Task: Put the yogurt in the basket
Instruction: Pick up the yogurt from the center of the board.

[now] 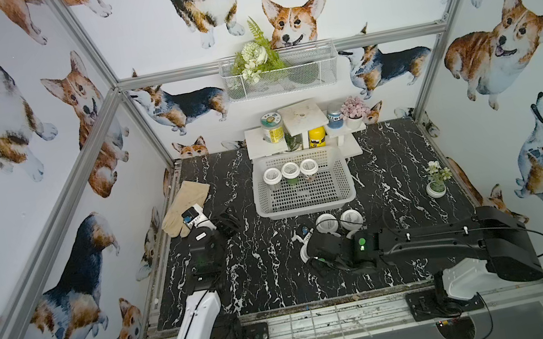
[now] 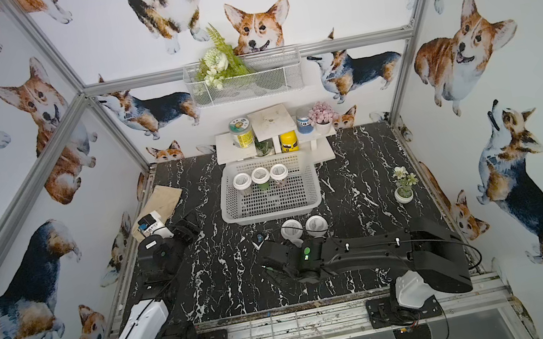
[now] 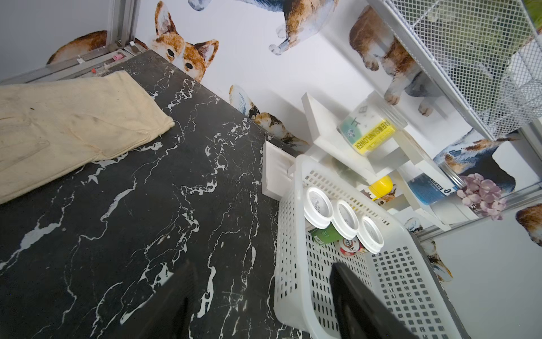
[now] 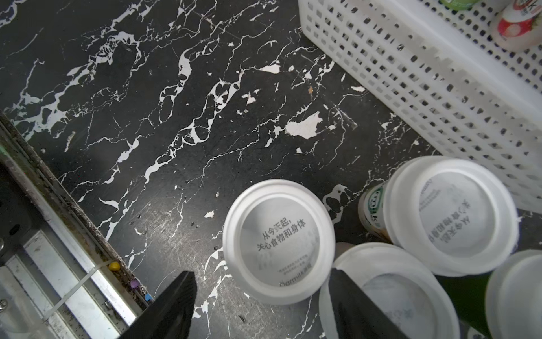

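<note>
You are under halfway, as far as the views tell: three yogurt cups [image 1: 289, 171] stand upright in a row against the wall of the basket [image 1: 306, 206] farthest from both pincers, and the rest of its floor is bare. The other cups sit on the desk [image 1: 271, 263] in a tight cluster between the right pincer [image 4: 261, 271] and the basket's near wall. The right wrist view shows four lids there, and the arm may hide more, so I cannot give you a sure count. The right pincer stands apart above the cluster, with the nearest cup [image 4: 278, 240] partly between its fingers. One finger is clear of that lid and the other overlaps the lid next to it, so nothing is clamped. The left pincer [image 3: 262, 264] is apart too and empty, near the basket's side wall and well away from the cluster. I judge the grip on the nearest cup is the step in hand, and every cup in the cluster has yet to go over the rim beyond your right pincer
</note>
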